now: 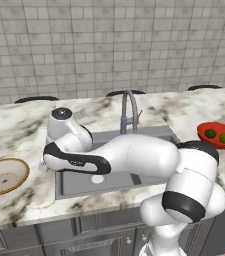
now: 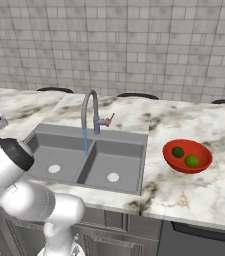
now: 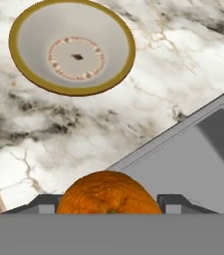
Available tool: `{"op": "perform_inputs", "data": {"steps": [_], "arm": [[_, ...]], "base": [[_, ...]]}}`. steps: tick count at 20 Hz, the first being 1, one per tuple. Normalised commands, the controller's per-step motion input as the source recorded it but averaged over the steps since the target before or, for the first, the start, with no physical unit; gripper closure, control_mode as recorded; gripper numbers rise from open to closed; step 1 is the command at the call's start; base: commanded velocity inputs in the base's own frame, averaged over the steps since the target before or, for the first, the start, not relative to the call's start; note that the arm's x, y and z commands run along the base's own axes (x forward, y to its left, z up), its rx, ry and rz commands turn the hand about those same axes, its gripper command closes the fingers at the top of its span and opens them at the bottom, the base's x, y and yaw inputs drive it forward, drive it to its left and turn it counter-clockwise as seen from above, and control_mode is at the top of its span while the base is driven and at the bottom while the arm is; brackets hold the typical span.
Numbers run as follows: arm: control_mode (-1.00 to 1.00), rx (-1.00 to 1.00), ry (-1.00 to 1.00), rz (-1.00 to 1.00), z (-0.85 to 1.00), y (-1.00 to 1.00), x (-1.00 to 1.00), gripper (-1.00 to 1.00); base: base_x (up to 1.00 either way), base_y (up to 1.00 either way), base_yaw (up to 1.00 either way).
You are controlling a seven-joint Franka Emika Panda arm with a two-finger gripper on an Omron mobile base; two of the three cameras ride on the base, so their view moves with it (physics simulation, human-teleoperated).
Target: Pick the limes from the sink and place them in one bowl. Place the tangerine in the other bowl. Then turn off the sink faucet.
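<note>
Two limes lie in the red bowl at right. The tangerine sits at bottom centre between the pincer tips. The tan bowl stands upper left. Water streams from the faucet into the sink.

No readable text, label, brand, number or sign appears on anything.

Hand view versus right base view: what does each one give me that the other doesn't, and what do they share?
Hand view alone: the tangerine sits between the gripper fingers, and the tan bowl lies on the marble ahead with nothing inside.

Right base view alone: the red bowl holds both limes, and a thin stream of water runs from the faucet into the left basin, so it is not yet off.

Both: the grey sink and the marble counter.
</note>
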Motion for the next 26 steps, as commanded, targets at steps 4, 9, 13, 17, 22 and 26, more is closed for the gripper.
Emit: {"op": "perform_inputs", "data": {"steps": [4, 9, 13, 17, 22, 26], "arm": [[-1.0, 0.0, -0.02, 0.0, 0.04, 0.56, 0.0, 1.0], [-1.0, 0.0, 0.0, 0.0, 0.04, 0.58, 0.0, 1.0], [-1.0, -0.01, 0.0, 0.0, 0.0, 0.53, 0.0, 1.0], [-1.0, 0.0, -0.02, 0.0, 0.0, 0.25, 0.0, 1.0], [-1.0, 0.0, 0.0, -0.04, 0.0, 0.22, 0.0, 1.0], [-1.0, 0.0, 0.0, -0.07, 0.0, 0.33, 0.0, 1.0]], "base": [[0.0, 0.0, 0.0], [0.0, 0.0, 0.0], [0.0, 0.0, 0.0], [0.0, 0.0, 0.0], [0.0, 0.0, 0.0], [0.0, 0.0, 0.0]]}}
